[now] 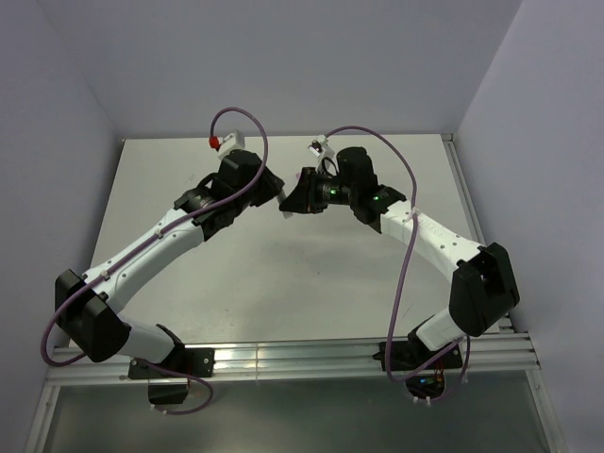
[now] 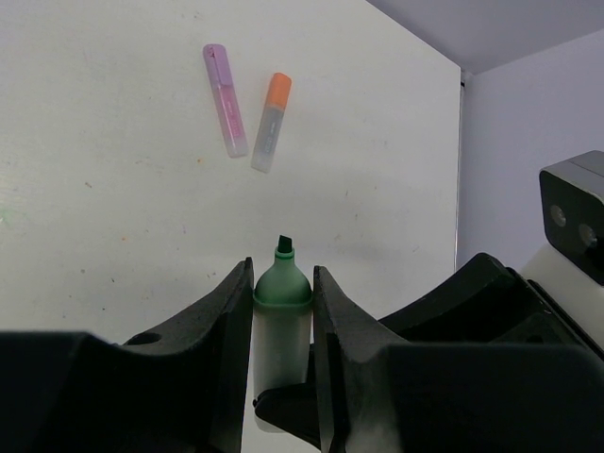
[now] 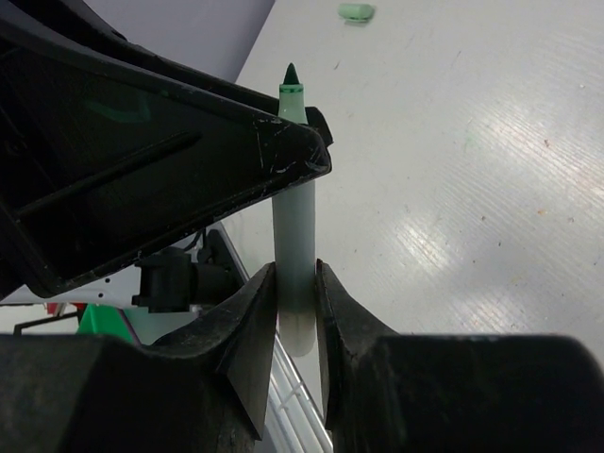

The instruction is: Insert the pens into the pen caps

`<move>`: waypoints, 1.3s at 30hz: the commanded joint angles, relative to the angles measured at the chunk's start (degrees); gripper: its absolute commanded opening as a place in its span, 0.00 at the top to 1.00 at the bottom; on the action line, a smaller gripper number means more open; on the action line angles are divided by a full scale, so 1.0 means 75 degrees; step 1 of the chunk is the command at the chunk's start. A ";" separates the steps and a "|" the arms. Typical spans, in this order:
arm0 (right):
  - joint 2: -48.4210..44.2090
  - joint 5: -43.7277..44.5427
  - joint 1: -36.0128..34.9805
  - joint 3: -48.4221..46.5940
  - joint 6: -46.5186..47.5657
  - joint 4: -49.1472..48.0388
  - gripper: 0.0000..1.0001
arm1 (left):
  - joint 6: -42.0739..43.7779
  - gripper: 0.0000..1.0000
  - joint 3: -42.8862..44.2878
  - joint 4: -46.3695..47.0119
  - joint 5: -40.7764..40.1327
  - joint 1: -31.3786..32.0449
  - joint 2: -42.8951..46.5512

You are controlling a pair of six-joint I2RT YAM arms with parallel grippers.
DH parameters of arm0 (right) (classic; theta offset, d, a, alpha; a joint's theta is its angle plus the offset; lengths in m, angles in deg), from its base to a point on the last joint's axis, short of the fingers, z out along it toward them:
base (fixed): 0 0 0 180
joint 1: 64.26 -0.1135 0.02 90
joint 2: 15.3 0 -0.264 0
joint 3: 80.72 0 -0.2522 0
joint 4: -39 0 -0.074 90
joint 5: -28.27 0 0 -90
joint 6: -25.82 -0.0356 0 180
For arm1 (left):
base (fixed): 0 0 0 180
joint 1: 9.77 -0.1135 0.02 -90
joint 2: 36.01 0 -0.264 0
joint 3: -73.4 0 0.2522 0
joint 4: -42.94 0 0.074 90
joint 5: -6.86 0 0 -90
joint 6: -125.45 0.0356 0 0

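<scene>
The mint-green pen (image 2: 281, 311) stands between the fingers of my left gripper (image 2: 283, 270), shut on its pale barrel, with its dark nib uncapped. In the right wrist view the same green pen (image 3: 294, 226) runs up from my right gripper (image 3: 296, 271), whose fingers press its lower end, while a left finger crosses its upper part. Both grippers meet over the table's middle (image 1: 283, 203). A green pen cap (image 3: 357, 11) lies on the table farther off. A pink pen (image 2: 225, 100) and a pale pen with an orange cap (image 2: 271, 123) lie side by side.
The white table (image 1: 283, 302) is walled at the back and both sides. A small red object (image 1: 215, 143) sits at the back left and a white fitting (image 1: 317, 146) at the back centre. A metal rail (image 1: 302, 357) runs along the near edge.
</scene>
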 commanded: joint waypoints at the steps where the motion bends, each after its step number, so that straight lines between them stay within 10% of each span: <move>1: 0.0144 0.0116 -0.0071 -0.0312 0.0037 -0.0111 0.70 | -0.0071 1.00 0.0166 0.0606 0.0400 0.0203 0.0047; 11: 0.0179 0.0187 -0.0059 -0.0394 0.0060 -0.0053 0.67 | -0.0094 1.00 0.0189 0.0525 0.0330 0.0308 0.0035; 16: 0.0121 0.0233 -0.0071 -0.0347 0.0084 0.0006 0.98 | -0.0141 1.00 0.0143 0.0454 0.0189 0.0320 0.0070; 20: 0.0015 0.0351 -0.0071 -0.0301 0.0189 0.0135 1.00 | -0.0094 1.00 0.0154 0.0338 -0.0067 0.0296 0.0129; 29: -0.0500 0.0363 0.0058 0.0121 0.0248 0.0147 1.00 | -0.0258 0.69 0.0201 -0.0319 -0.1087 -0.0253 0.0726; 39: -0.0665 0.0128 0.0222 0.0590 0.0236 -0.0135 1.00 | -0.0799 0.57 -0.0092 -0.1023 -0.1416 -0.1777 0.1277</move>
